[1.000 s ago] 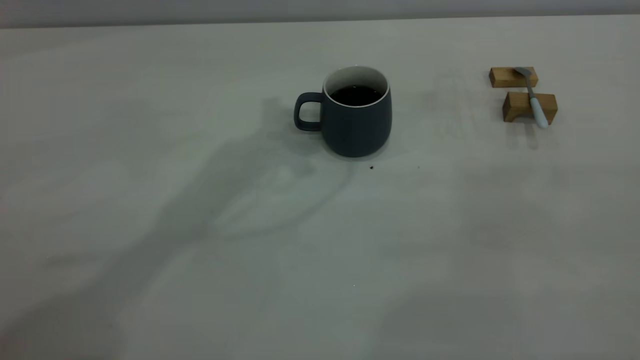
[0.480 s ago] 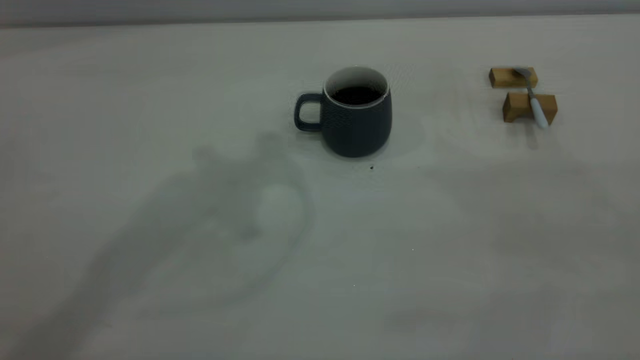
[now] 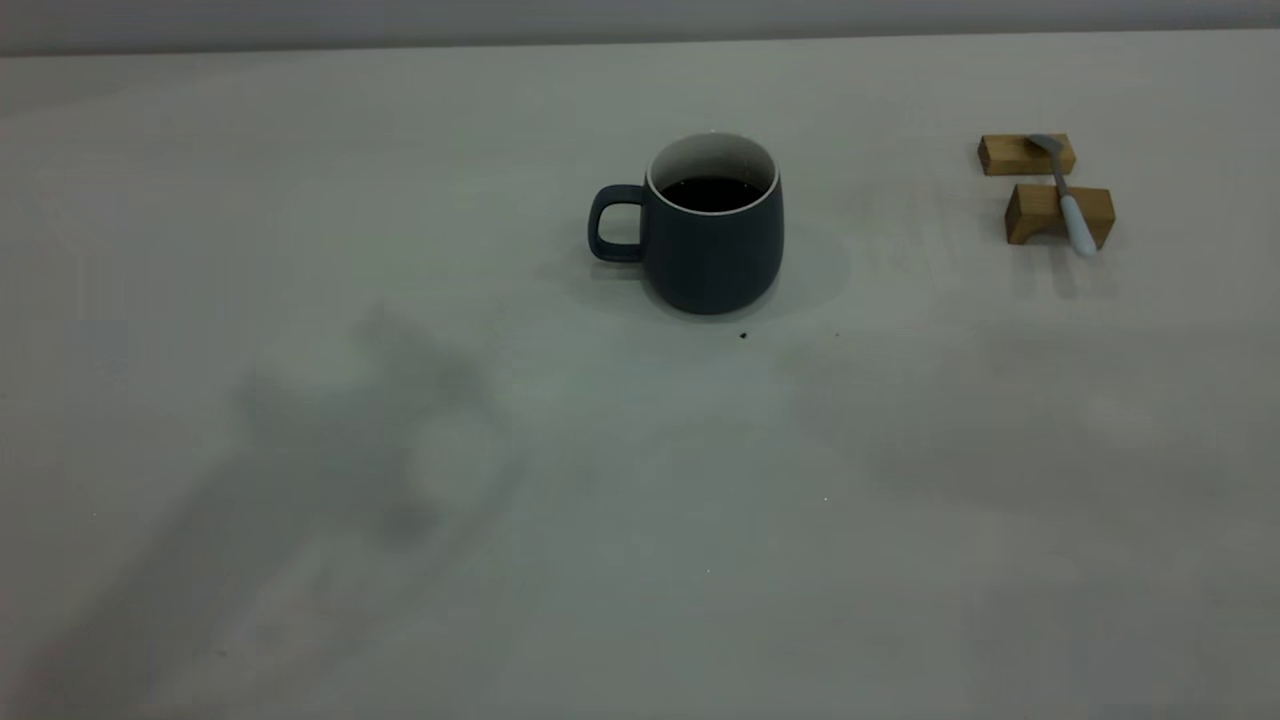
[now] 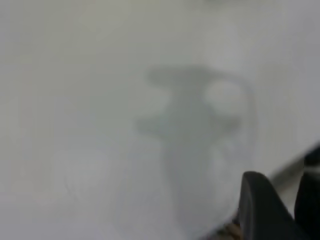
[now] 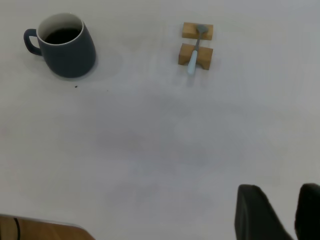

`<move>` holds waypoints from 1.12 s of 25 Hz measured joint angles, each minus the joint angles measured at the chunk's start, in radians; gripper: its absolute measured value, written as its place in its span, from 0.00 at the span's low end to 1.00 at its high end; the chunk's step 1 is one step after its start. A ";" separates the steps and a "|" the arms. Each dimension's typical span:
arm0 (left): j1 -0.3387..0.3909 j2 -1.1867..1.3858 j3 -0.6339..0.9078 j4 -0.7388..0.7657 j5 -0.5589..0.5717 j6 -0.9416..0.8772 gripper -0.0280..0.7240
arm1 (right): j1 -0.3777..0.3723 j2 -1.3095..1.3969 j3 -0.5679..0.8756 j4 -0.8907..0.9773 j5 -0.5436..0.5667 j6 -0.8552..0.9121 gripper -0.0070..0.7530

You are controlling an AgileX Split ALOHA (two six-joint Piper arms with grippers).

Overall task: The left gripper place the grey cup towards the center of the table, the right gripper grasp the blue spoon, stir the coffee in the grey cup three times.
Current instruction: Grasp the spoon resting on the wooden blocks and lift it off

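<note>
With grey cup point(image 3: 712, 225) already mid-table point(image 3: 640, 520), blue spoon point(image 3: 1068, 196) lies across two wooden blocks point(image 3: 1045, 185) at far right, handle toward camera. Right end effector point(image 5: 278, 216), fingers apart, hangs well short; left end effector point(image 4: 280, 207) open state unclear.

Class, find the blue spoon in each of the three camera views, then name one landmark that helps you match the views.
Exterior view: blue spoon at upper right, lying across two wooden blocks.
Left wrist view: not in it.
Right wrist view: blue spoon near the top, right of centre, across the same blocks.
Shared landmark: the grey cup, left of the spoon in both views.
</note>
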 joint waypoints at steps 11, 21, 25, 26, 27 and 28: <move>0.199 -0.510 0.550 -0.156 0.000 -0.099 0.35 | 0.000 0.000 0.000 0.000 0.000 0.000 0.32; 0.482 -1.065 0.812 -0.087 -0.006 -0.130 0.35 | 0.000 0.000 0.000 0.000 0.000 0.000 0.32; 0.523 -1.209 0.867 -0.067 -0.023 -0.173 0.35 | 0.000 0.000 0.000 0.000 0.000 0.000 0.32; 0.528 -1.236 0.880 -0.066 -0.028 -0.175 0.35 | 0.000 0.000 0.000 0.000 0.000 0.000 0.32; 0.530 -1.267 0.894 -0.065 -0.032 -0.175 0.35 | 0.000 0.000 0.000 0.000 0.000 0.000 0.32; 0.530 -1.297 0.909 -0.065 -0.035 -0.175 0.35 | 0.000 0.000 0.000 0.000 0.000 0.000 0.32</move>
